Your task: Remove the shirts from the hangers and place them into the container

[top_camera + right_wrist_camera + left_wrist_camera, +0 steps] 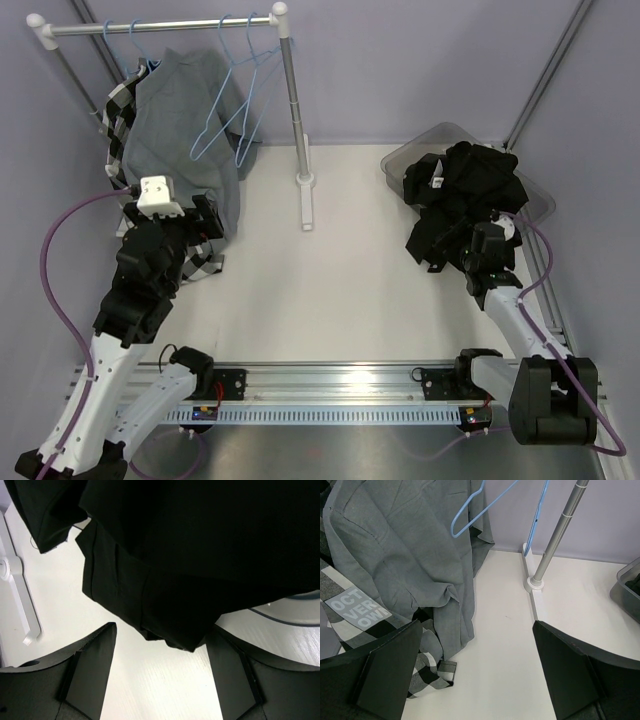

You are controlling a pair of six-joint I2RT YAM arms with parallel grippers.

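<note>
Grey shirt (185, 110) beside hangers (225, 105), rack post (292, 110)

White table (330, 290), seen from above. Far centre: the flat white foot of the clothes rack (305, 205) lies on it. Left: the hems of a grey shirt (190, 120) and a black-and-white checked shirt (205, 262) rest on the surface. Far right corner: the clear container (395, 160), heaped with black shirts (470, 190), one fold spilling over its near wall. Near edge: aluminium mounting rail (330, 378).
</note>
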